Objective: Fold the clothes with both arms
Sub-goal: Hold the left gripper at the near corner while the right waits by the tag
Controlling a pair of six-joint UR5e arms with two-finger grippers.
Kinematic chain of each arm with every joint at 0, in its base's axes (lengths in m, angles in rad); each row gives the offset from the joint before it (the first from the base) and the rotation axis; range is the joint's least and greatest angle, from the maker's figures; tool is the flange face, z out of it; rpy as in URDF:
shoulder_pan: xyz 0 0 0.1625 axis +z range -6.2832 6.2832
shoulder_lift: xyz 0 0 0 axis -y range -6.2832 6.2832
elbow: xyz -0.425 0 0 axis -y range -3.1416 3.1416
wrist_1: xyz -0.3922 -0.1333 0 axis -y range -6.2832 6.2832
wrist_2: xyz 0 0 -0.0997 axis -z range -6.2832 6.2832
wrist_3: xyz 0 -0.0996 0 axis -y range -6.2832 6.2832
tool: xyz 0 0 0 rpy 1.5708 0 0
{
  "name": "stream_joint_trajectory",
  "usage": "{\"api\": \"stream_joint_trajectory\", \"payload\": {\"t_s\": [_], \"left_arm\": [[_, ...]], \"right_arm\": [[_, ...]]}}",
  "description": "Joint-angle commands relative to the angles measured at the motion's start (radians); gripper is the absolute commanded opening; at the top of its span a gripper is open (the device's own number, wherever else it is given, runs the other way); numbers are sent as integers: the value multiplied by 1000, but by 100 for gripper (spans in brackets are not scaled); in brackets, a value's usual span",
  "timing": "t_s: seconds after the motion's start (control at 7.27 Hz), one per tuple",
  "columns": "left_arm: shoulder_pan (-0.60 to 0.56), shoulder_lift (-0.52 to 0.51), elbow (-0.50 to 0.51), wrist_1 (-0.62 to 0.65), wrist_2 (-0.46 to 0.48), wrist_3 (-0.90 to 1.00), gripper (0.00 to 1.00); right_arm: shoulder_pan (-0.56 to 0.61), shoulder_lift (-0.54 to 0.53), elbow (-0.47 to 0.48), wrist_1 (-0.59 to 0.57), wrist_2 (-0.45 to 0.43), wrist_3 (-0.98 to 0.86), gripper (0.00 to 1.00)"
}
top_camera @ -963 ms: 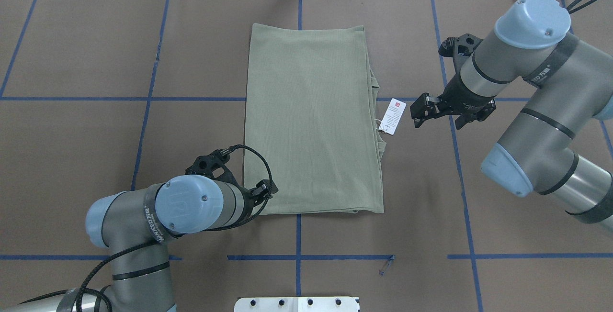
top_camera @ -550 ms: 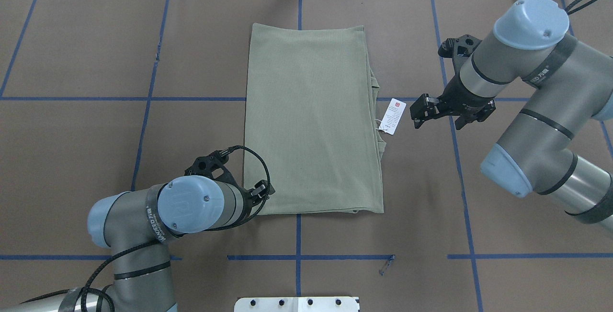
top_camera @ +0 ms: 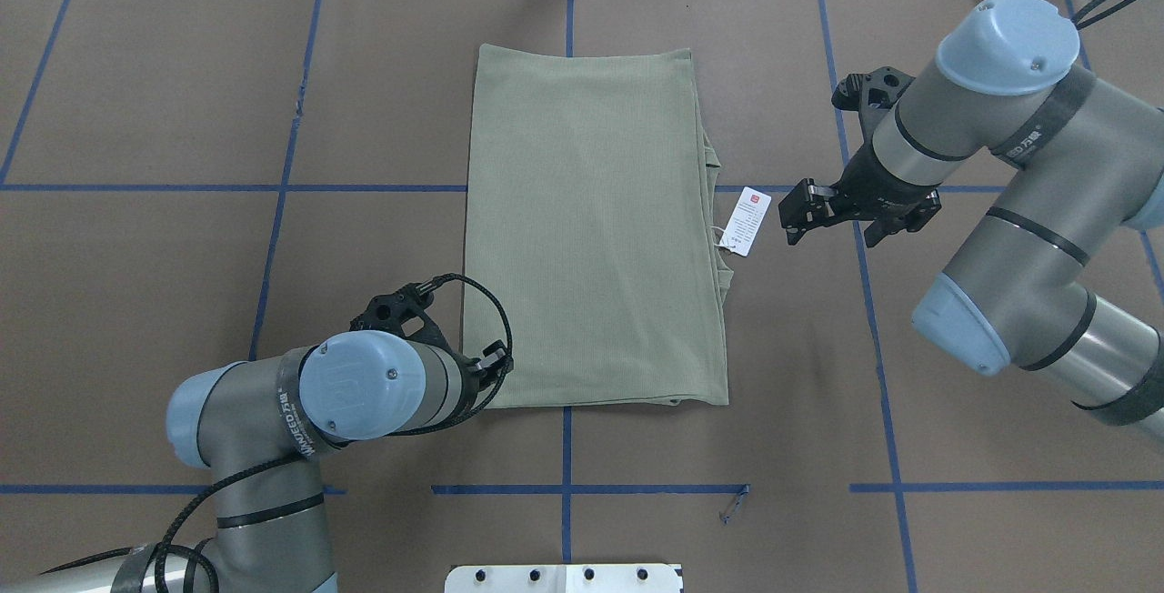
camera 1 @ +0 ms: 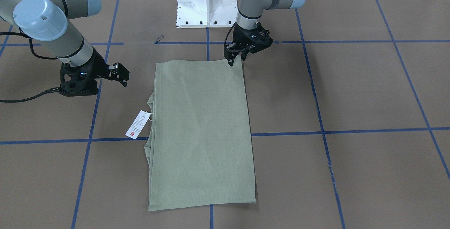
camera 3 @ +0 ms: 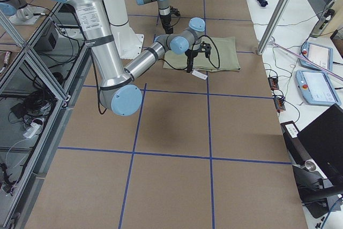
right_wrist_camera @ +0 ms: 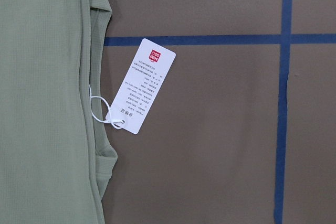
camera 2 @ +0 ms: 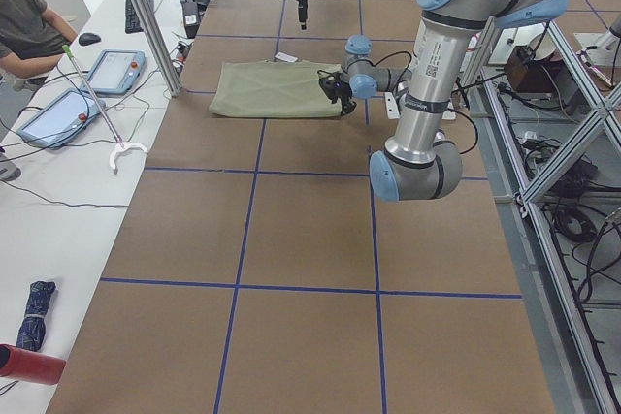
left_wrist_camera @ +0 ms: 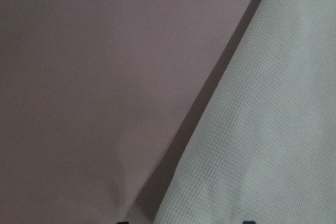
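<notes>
The pale sage-green shirt [top_camera: 591,229] lies flat, folded into a long rectangle, in the middle of the brown table; it also shows in the front view [camera 1: 200,134]. Its white hang tag [top_camera: 747,221] with a red mark lies on the table beside the shirt's right edge, clear in the right wrist view [right_wrist_camera: 140,86]. My left gripper [top_camera: 496,364] is low at the shirt's near-left corner [camera 1: 235,59], fingers apart; its wrist view shows the fabric edge [left_wrist_camera: 262,129] against the table. My right gripper [top_camera: 800,211] is open and empty, just right of the tag.
The white pedestal base [top_camera: 564,577] stands at the near table edge. A small dark scrap [top_camera: 733,504] lies on the blue tape line in front of the shirt. An operator [camera 2: 24,21] sits beyond the table's far side with tablets [camera 2: 112,70].
My left gripper has lowered slightly and begun to close at the shirt's near-left corner. The right gripper and the shirt have hardly moved.
</notes>
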Motion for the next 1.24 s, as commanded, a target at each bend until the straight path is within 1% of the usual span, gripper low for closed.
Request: {"api": "stream_joint_trajectory", "payload": {"t_s": [0.0,0.41,0.83,0.96,1.1], "left_arm": [[1,1,0,0,0,-1,56],[4,-1,0,1,0,-1,55],[7,-9,18,0,-2,-3,51],[6,-9,18,1,-2,-3,45],[6,-9,17,1,-3,-1,29]], "right_arm": [[0,2,1,-1,0,0,100],[0,0,1,-2,4,0,100],[0,0,0,-2,2,0,100],[0,0,0,-2,2,0,100],[0,0,1,-2,2,0,100]]}}
